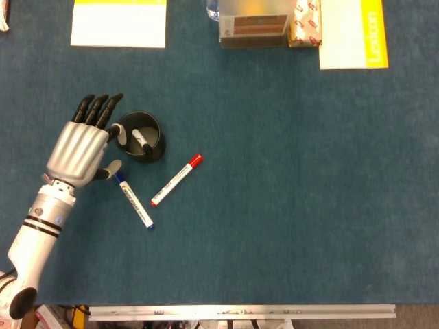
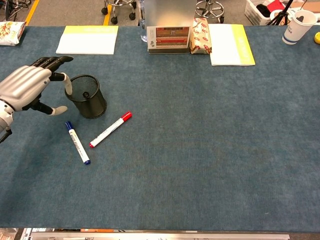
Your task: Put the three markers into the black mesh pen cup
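The black mesh pen cup point(image 1: 160, 134) point(image 2: 91, 106) stands upright at the left of the blue table. Inside it lies a white marker with a black cap point(image 1: 141, 140). A blue-capped marker point(image 1: 134, 201) point(image 2: 77, 143) and a red-capped marker point(image 1: 176, 179) point(image 2: 110, 129) lie flat just in front of the cup. My left hand point(image 1: 79, 147) point(image 2: 25, 85) hovers right beside the cup's left side with its fingers spread and nothing in it; one finger curls down by the rim. My right hand appears in neither view.
Along the far edge are a yellow-and-white notepad point(image 1: 118, 22) point(image 2: 87, 39), a printed box point(image 1: 254, 27) point(image 2: 169, 36), a snack packet point(image 2: 200, 35) and a yellow-edged book point(image 1: 353, 34) point(image 2: 230, 44). A paper cup point(image 2: 299, 25) stands far right. The table's front rail point(image 1: 240, 312) runs below.
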Robot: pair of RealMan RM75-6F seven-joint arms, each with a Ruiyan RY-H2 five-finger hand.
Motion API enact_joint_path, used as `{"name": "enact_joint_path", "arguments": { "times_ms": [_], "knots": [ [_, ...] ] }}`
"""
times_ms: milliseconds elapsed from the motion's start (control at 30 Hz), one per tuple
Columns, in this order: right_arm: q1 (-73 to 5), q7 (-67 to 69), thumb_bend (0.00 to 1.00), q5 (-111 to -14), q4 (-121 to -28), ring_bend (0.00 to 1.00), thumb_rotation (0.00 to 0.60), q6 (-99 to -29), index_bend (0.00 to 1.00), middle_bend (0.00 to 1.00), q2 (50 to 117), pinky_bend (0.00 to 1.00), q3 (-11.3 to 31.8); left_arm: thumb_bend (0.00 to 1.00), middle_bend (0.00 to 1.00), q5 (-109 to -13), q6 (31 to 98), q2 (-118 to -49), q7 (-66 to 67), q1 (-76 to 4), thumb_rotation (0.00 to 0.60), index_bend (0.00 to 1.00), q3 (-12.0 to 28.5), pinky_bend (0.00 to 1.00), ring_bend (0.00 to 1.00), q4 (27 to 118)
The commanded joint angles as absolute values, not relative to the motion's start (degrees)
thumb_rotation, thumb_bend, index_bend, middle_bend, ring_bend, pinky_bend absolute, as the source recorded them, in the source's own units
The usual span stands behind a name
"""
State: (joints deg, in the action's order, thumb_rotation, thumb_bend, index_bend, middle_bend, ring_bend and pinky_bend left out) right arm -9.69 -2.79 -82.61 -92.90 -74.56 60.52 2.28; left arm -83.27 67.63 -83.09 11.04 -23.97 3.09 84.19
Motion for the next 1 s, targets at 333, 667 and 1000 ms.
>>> {"name": "enact_joint_path", "arguments": {
  "times_ms": [333, 667, 1000],
  "knots": [
    [-9.7, -2.7, 0.0, -82.5, -92.9, 0.11, 0.6, -74.5, 0.09, 0.19, 60.5, 0.41, 2.3, 0.23, 0.04, -83.7, 67.0, -86.1, 9.7, -24.7, 0.6, 0.53, 2.6, 0.02, 0.0, 81.2],
    [-9.7, -2.8, 0.0, -82.5, -93.0, 0.11, 0.6, -74.5, 0.09, 0.19, 60.4, 0.41, 2.2, 0.27, 0.06, -84.1, 68.3, -87.8, 10.0, -24.6, 0.6, 0.62, 2.6, 0.04, 0.0, 79.6],
    [-9.8, -2.8, 0.0, -82.5, -93.0, 0.11, 0.6, -74.4, 0.1, 0.19, 60.5, 0.41, 2.2, 0.32, 0.09, -84.6, 70.0, -88.2, 9.7, -24.1, 0.6, 0.69, 2.6, 0.07, 0.0, 79.1]
  ]
}}
